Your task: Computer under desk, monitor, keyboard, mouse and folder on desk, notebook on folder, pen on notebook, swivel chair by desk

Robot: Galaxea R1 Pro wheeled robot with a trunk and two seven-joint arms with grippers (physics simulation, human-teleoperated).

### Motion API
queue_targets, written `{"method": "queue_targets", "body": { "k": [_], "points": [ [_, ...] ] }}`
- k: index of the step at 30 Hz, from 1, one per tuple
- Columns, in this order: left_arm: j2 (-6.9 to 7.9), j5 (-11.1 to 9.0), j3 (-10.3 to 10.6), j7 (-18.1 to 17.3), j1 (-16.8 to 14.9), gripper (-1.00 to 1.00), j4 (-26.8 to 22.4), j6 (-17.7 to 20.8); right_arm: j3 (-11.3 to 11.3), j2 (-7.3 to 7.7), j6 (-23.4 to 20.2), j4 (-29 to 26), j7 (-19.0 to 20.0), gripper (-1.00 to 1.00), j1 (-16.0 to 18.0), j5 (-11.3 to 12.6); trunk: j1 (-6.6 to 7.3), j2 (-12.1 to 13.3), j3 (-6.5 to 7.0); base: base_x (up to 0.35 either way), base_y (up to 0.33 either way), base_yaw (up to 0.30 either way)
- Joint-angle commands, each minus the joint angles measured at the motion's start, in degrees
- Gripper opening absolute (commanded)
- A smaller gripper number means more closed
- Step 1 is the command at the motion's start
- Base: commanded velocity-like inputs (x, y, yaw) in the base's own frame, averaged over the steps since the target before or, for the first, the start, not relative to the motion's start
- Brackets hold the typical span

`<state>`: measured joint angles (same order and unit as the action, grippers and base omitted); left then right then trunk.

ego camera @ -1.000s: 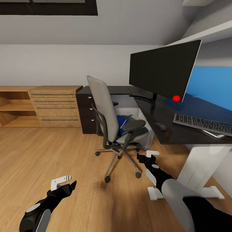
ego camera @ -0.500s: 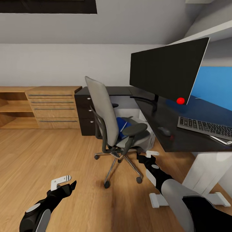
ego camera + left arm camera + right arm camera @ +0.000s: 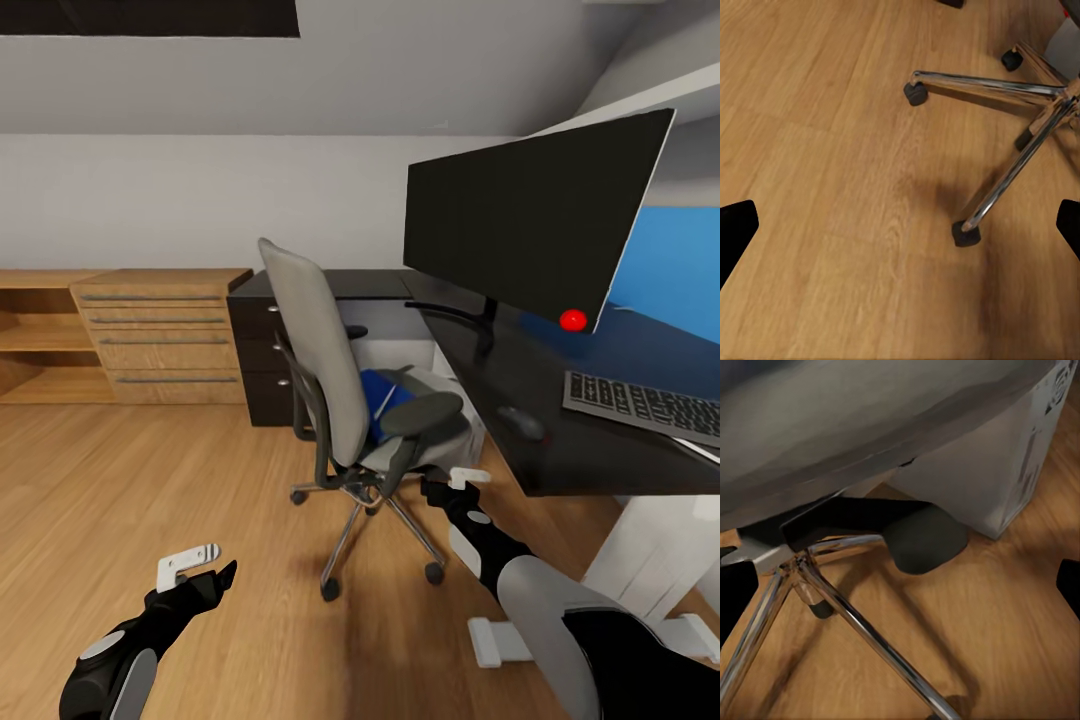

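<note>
Both sets of fingers stand spread and empty: the left gripper hangs over bare wooden floor at the near left, and the right gripper sits low by the swivel chair. On that chair's seat lies the blue folder, with the computer just behind. Right of it, the desk carries the monitor, mouse and keyboard.

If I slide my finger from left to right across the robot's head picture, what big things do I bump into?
Wooden drawer chest → swivel chair → mouse → keyboard.
</note>
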<state>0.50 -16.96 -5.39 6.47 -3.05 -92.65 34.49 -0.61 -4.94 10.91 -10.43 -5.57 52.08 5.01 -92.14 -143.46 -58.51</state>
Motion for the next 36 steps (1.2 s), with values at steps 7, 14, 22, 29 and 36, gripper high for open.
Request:
{"method": "queue_targets", "body": {
  "k": [7, 14, 22, 29, 36],
  "points": [
    [0.02, -0.6, 0.0, 0.5, 0.0, 1.00, -0.1, 0.3, -0.1, -0.07, 0.2, 0.1, -0.1, 1.00, 0.0, 0.5, 0.01, 0.0, -0.05, 0.121, 0.000, 0.000],
    [0.02, -0.6, -0.1, 0.5, 0.0, 1.00, -0.1, 0.4, -0.2, -0.07, 0.1, 0.1, -0.1, 1.00, 0.0, 0.5, 0.01, 0.0, -0.05, 0.006, 0.000, 0.000],
    [0.08, -0.6, -0.1, 0.5, 0.0, 1.00, -0.1, 0.4, -0.2, -0.85, 0.6, 0.3, 0.2, 1.00, 0.0, 0.4, 0.01, 0.0, -0.05, 0.000, 0.000, 0.000],
    [0.11, -0.6, -0.3, 0.5, 0.0, 1.00, -0.1, 0.4, -0.2, -2.87, 1.9, 0.2, 0.2, 1.00, 0.0, 0.4, 0.01, 0.0, 0.04, 0.000, 0.000, 0.046],
    [0.11, -0.6, -1.3, 0.5, 0.0, 1.00, -0.1, 0.5, -0.2, -2.97, 1.9, 0.2, 0.2, 1.00, 0.0, 0.4, 0.01, 0.0, 0.43, 0.000, 0.000, 0.194]
  ]
}}
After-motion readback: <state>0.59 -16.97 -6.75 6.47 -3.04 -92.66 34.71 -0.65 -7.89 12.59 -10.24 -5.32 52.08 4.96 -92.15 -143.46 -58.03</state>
